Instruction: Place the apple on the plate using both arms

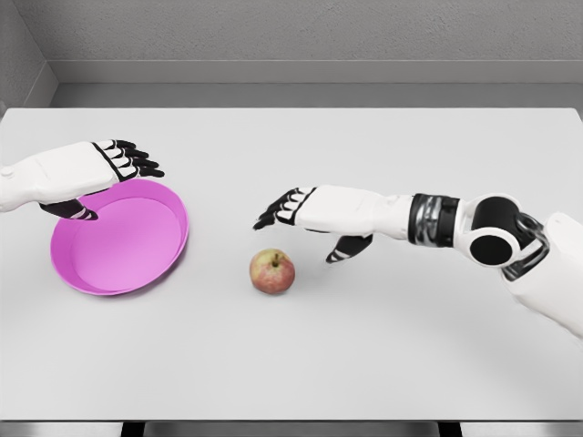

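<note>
A red-yellow apple [272, 271] rests on the white table, right of a pink plate [164, 250]. My right hand [301, 232] hovers just above and behind the apple, palm down, fingers spread and thumb hanging; it holds nothing and does not touch the fruit. My left hand [105, 182] reaches in from the left and hangs over the plate's far left rim, fingers stretched out flat and the thumb over the rim, holding nothing.
The white table [383, 364] spreads wide around the objects, with its front edge near the bottom of the view. A grey wall runs behind the table's far edge.
</note>
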